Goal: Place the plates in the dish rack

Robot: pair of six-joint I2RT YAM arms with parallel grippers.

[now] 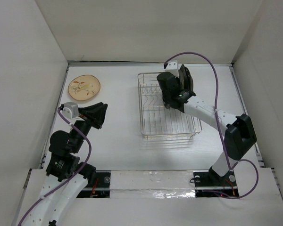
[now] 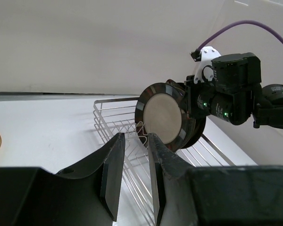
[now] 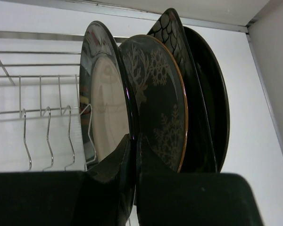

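left of the chrome dish rack (image 1: 151,123), a tan plate (image 1: 84,88) with reddish flowers. at its far end, a dark-rimmed cream-centred plate (image 3: 106,103) and a dark grey plate (image 3: 162,113) with pale deer, snowflakes.

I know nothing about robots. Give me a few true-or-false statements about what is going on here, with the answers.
1. The tan floral plate lies on the table, outside the dish rack. True.
2. The left end effector holds a plate. False: it is open and empty.
3. The right end effector grips a cream-centred plate by its rim. True.
4. The deer plate lies flat on the table. False: it stands upright in the rack.
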